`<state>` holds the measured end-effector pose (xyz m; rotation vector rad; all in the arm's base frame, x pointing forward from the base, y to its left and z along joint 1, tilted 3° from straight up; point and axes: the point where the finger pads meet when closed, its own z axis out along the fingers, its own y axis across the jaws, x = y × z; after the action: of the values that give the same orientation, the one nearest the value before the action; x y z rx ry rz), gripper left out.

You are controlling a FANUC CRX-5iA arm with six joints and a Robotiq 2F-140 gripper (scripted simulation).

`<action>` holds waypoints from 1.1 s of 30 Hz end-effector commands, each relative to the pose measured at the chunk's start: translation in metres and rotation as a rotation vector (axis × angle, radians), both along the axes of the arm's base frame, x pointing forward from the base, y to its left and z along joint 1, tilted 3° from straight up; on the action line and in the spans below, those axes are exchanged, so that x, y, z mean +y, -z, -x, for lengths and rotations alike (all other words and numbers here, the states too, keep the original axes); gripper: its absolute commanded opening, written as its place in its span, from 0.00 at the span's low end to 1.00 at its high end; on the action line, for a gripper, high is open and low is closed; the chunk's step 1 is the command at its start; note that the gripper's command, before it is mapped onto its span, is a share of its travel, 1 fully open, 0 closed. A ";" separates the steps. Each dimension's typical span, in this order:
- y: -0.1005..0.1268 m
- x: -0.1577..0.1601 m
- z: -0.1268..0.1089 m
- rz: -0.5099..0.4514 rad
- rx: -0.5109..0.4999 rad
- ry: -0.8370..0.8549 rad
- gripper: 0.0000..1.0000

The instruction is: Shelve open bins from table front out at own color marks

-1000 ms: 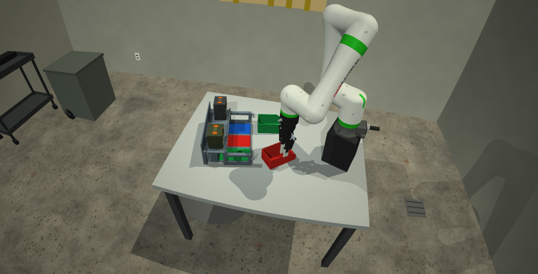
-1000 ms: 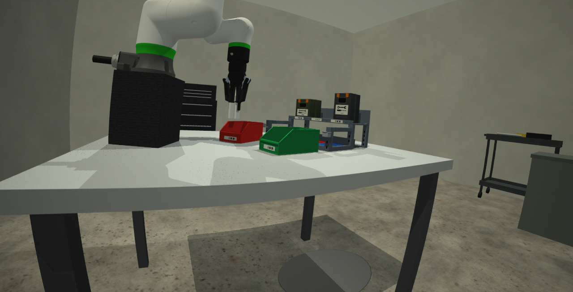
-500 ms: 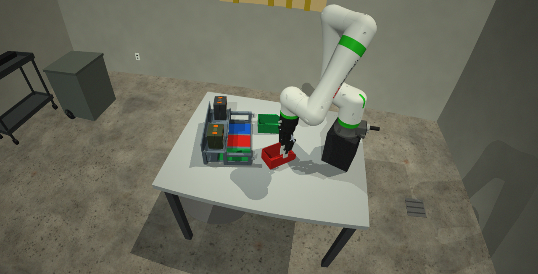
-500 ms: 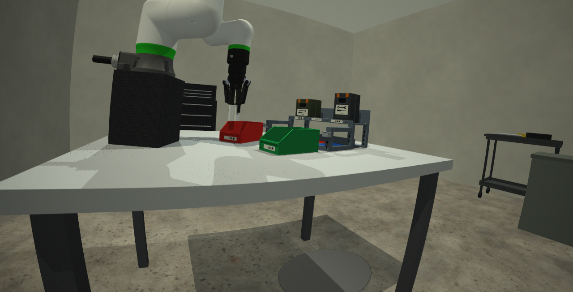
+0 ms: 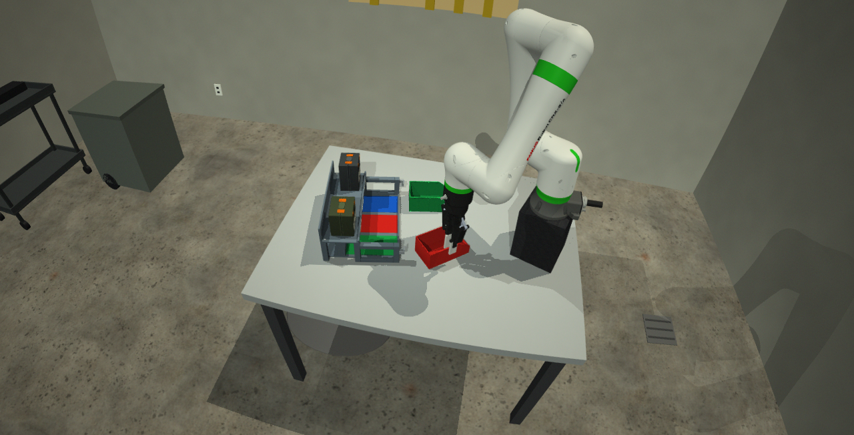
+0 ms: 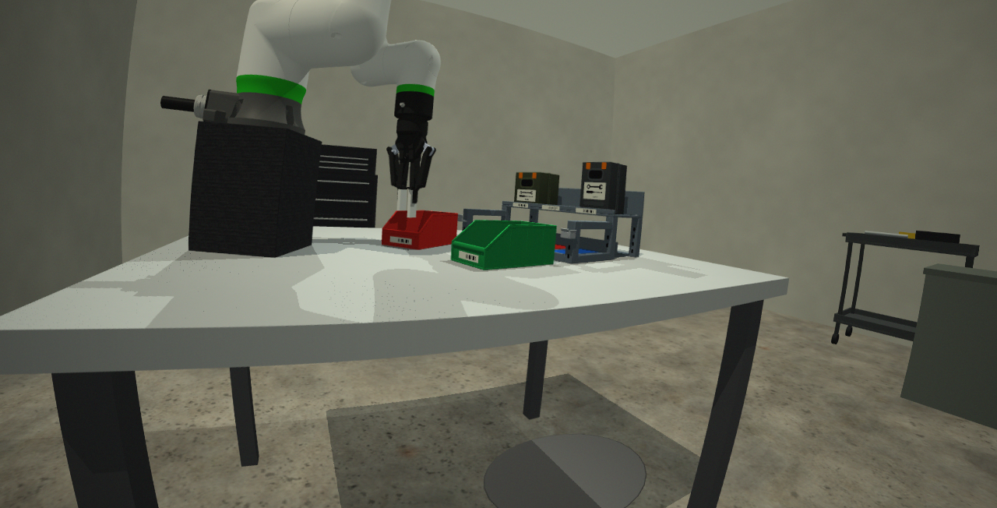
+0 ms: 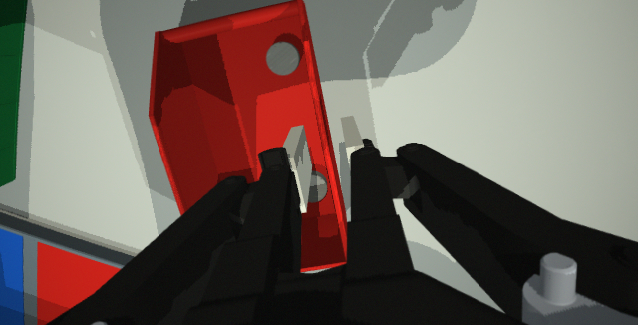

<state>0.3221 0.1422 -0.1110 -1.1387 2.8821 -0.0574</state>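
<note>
The red bin (image 5: 440, 257) (image 6: 440, 229) (image 7: 279, 111) stands level on the table, askew to the shelf, its low front toward the robot's base. Two round grey parts show in it in the wrist view. My gripper (image 5: 450, 247) (image 6: 406, 210) (image 7: 326, 142) is slightly open, with one finger inside the bin and one outside, around a long side wall. A gap shows on both sides of the wall. The green bin (image 5: 425, 203) (image 6: 519, 247) (image 7: 9, 91) stands on the table; its contents are hidden. The shelf (image 5: 331, 190) bears blue (image 5: 380, 204), red (image 5: 379, 223) (image 7: 70, 280) and green (image 5: 377, 251) marks.
An olive box (image 5: 341, 220) (image 6: 537, 187) and a dark box (image 5: 349, 172) (image 6: 604, 187) stand on the shelf's upper level. The robot's black pedestal (image 5: 540, 235) (image 6: 247, 191) stands on the table, on the red bin's front side.
</note>
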 end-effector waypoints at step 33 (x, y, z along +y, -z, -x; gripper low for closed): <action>0.017 0.000 -0.001 0.000 0.000 0.000 0.15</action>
<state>0.3230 0.1419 -0.1279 -1.1386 2.8820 -0.0574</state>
